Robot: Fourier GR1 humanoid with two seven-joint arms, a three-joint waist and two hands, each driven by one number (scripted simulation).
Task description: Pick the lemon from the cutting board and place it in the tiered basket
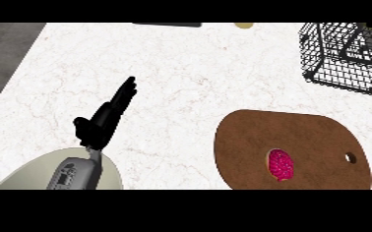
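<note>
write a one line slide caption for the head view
Left hand open over the marble counter; a magenta object lies on the brown cutting board, black wire basket at far right.

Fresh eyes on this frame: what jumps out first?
The bright magenta oval object stands out most, lying on the brown rounded wooden cutting board at lower right; it is pink, not lemon yellow. Next is the left robot hand, black with straight fingers, stretched over the white marble counter at left. The black wire tiered basket sits at upper right; no right robot hand shows.
</note>
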